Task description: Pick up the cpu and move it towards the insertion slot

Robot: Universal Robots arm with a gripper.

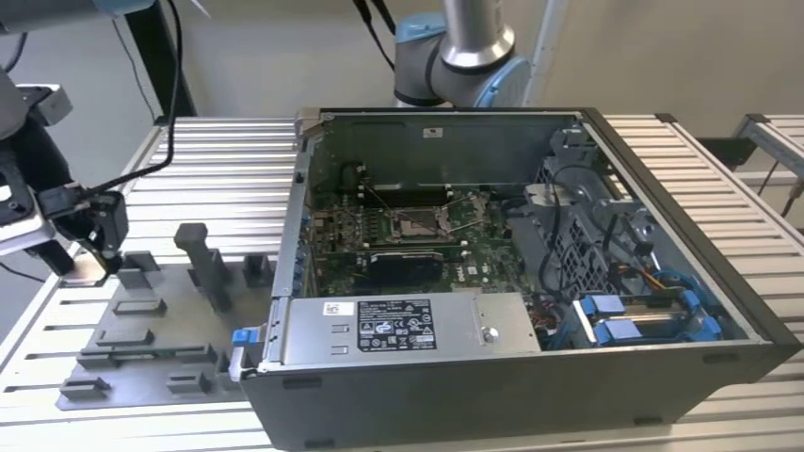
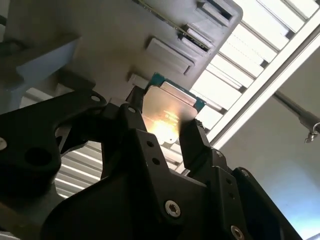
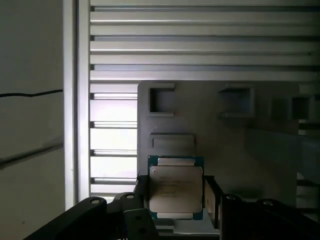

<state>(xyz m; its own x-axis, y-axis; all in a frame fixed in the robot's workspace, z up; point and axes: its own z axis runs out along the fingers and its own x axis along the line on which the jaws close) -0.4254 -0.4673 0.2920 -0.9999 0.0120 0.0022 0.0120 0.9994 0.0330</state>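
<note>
My tool (image 1: 79, 266) is clenched on the cpu (image 3: 176, 190). In both wrist views the chip sits flat btwn my two black fingers (image 3: 214, 200), pinched by its edges, pale top showing. So the pick looks done. The chip is fully clear of the grey fixture plate (image 1: 151, 330) under it.

The move is what's left, I'd judge. In the exterior view I'm at that view's far left, by the plate's edge, well apart from the insertion slot (image 1: 415, 223). The slot sits on the green board (image 1: 484, 256) inside the open pc case (image 1: 503, 400), w/ the case wall in btwn.

Surface: pale slatted metal counter (image 1: 226, 155), carrying plate + case. Room: plain light wall behind, black cables (image 1: 164, 56) hanging, a 2nd slatted counter at the view's right.
</note>
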